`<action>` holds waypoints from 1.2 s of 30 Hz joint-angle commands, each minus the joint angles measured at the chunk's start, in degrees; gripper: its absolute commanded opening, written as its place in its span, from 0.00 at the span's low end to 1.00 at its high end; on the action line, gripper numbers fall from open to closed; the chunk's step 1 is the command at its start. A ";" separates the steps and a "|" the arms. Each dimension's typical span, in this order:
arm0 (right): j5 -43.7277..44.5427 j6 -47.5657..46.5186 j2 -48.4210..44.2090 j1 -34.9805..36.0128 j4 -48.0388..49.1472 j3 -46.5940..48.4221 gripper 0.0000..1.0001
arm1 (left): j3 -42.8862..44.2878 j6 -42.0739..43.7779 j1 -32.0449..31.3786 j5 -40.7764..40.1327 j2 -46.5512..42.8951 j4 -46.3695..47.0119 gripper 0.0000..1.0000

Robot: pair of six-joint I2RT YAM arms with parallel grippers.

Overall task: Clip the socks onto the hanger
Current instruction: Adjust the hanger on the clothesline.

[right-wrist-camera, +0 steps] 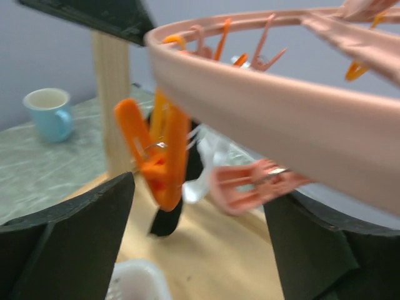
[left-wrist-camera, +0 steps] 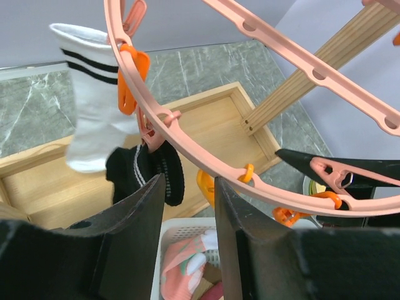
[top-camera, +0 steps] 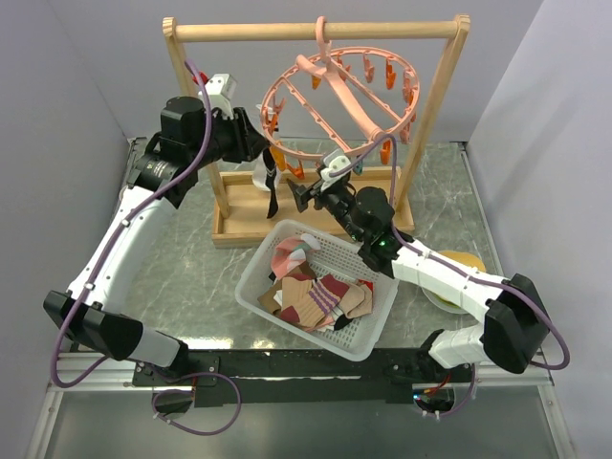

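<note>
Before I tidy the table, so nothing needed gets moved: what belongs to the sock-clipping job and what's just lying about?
Job: pink hanger; loose socks; white striped sock and black sock, already clipped; white mesh basket; wooden rack.
Lying about: blue mug.

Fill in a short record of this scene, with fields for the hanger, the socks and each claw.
hanger: pink ring, tilted, hooked on the wooden rack
socks clipped: two, a white striped sock and a black sock, side by side
socks waiting: a heap in the white basket
left claw: open, empty, just under the ring
right claw: open, with an orange clip and a pink clip hanging between its fingers
</note>
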 commanded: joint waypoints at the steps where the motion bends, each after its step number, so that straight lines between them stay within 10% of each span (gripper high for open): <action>1: 5.96 -3.11 0.20 0.46 9.01 0.30 0.83 | 0.06 -0.38 0.33 1.03 -2.15 0.96 0.43; 6: 5.97 -1.18 -0.06 1.52 10.52 -1.46 0.73 | -0.20 -0.30 0.33 1.12 -2.32 0.96 0.43; 13: 0.61 4.00 -0.68 1.61 8.15 -2.95 0.33 | -0.91 0.32 0.42 1.03 -3.37 0.70 0.42; 36: -5.55 5.85 -2.53 1.34 6.30 -2.78 0.27 | -8.03 3.05 0.51 21.69 -8.13 1.66 0.52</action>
